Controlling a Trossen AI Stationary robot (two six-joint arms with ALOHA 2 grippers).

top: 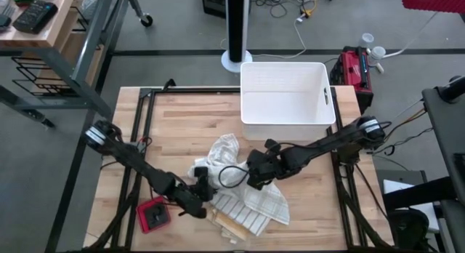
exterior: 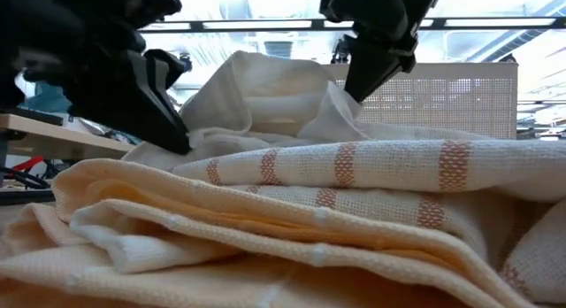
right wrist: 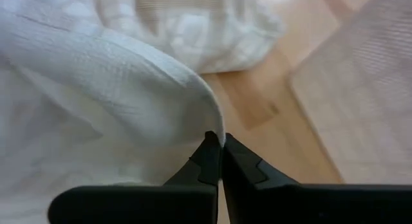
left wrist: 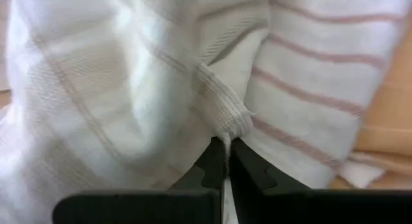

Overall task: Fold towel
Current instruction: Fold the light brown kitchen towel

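Both grippers' fingers (2 each) pinch towel [top: 243, 195] edges: left [left wrist: 225, 141], right [right wrist: 222, 143].

The towel [top: 240, 187] is white with thin reddish-brown stripes. It lies in a crumpled heap on the wooden table, just below the middle of the high view. It is not folded flat. One bunched part sticks up toward the upper left of the heap, and a separate, folded striped towel lies under the heap. In the low view folded peach and striped towels fill most of the picture, piled in soft, thick folds, with the crumpled towel's peak raised behind them at the top middle.
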